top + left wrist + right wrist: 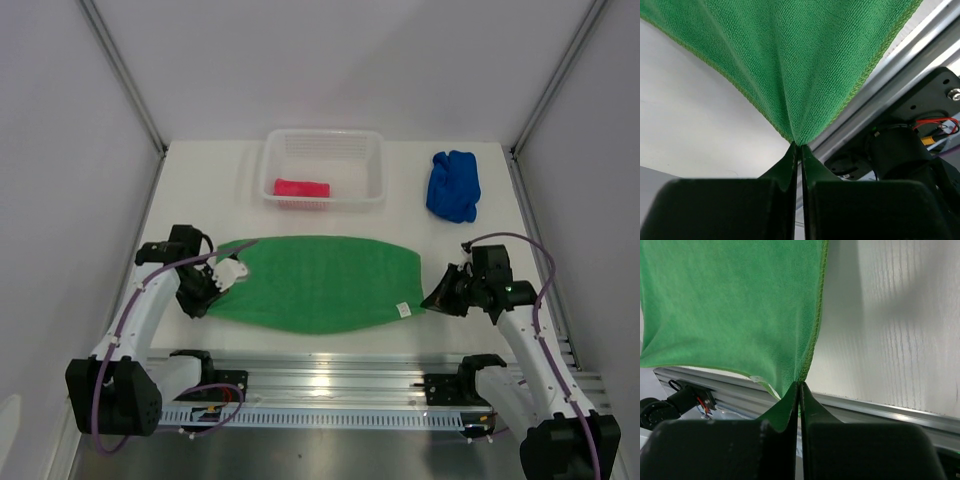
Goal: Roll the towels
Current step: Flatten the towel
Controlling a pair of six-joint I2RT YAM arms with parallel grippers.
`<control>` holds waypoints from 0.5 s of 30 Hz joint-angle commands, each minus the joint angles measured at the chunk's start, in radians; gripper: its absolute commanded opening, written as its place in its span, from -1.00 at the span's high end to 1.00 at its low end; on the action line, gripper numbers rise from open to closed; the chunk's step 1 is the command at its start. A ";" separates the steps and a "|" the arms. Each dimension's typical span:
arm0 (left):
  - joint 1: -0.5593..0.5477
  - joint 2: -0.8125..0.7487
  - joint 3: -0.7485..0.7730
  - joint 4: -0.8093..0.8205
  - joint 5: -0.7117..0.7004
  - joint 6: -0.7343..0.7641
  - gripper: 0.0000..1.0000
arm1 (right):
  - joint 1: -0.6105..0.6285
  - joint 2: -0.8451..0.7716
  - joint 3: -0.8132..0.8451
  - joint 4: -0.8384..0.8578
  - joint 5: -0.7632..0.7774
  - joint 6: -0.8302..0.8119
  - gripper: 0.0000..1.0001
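Hiding green towel point(320, 282) corners: left pincer point(799, 146), right pincer point(800, 384)

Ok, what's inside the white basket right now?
Only a pink towel, a compact bundle lying against the near wall of the basket, left of centre. Nothing else shows inside. Anything beneath the towel is covered.

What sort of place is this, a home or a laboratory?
Probably a robot test cell, not a home: plain white walls enclose a white table, and a left arm and a right arm stand bolted to a metal rail.
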 commanded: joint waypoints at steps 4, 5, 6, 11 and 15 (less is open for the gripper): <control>0.016 -0.009 0.038 -0.073 -0.023 0.034 0.99 | 0.004 -0.042 0.052 -0.091 0.007 0.030 1.00; 0.042 -0.007 0.038 -0.064 -0.024 0.034 0.99 | 0.003 -0.042 0.044 -0.085 0.010 0.030 1.00; 0.043 0.002 0.038 -0.032 -0.023 0.031 0.99 | 0.004 -0.038 0.036 -0.069 0.013 0.030 1.00; 0.043 0.040 0.027 0.036 -0.011 0.030 0.99 | 0.003 0.007 -0.034 -0.006 -0.001 0.038 1.00; 0.043 0.051 -0.009 0.056 -0.009 0.046 0.99 | 0.007 0.025 -0.059 0.011 0.013 0.040 1.00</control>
